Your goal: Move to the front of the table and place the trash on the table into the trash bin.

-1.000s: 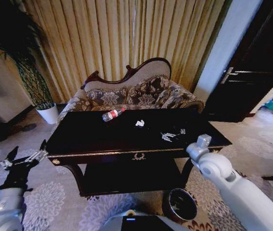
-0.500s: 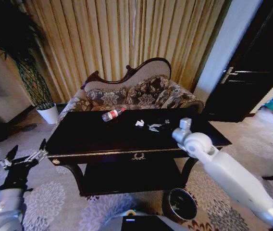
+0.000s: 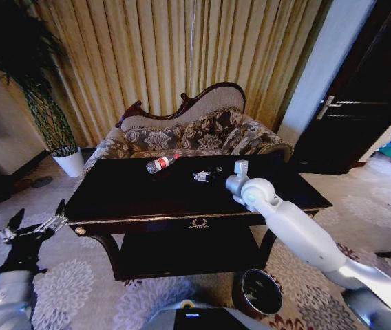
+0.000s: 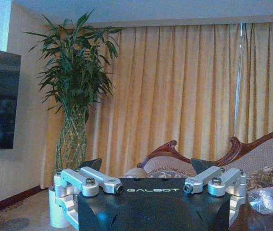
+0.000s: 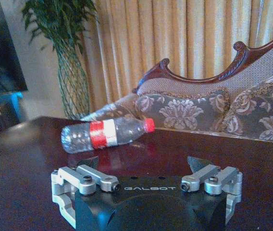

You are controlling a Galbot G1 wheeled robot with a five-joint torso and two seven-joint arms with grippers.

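**Bottle on its side at the back of the table, right arm stretched over the top**

The bottle [image 3: 162, 163] is lying flat on the dark glossy table [image 3: 133, 196], near the back edge, over toward the robot's left. In the head view its long axis runs at a diagonal, red cap pointing toward the sofa [image 3: 202, 134] and to the right, base toward the left. The right wrist view shows it [image 5: 105, 134] side-on, with the red label around the middle and the cap aimed at the sofa cushions. It looks empty, though that's hard to say for sure through the clear plastic. 1 bottle in total.

For paper scraps, 1 white crumpled bit [image 3: 199, 177] is visible, sitting on the tabletop right of the bottle, just beside the tip of the right arm. Anything behind that arm can't be made out.

The right gripper [image 5: 146, 168] is out low over the tabletop, well short of the bottle, with its 2 fingers spread wide and nothing between them. The left gripper [image 3: 30, 221] hangs off the table's left front corner, above the patterned carpet, fingers also spread and empty.

The trash bin [image 3: 261, 292] stands on the floor in front of the table, below its right front side. Its inside is dark and no contents can be made out.
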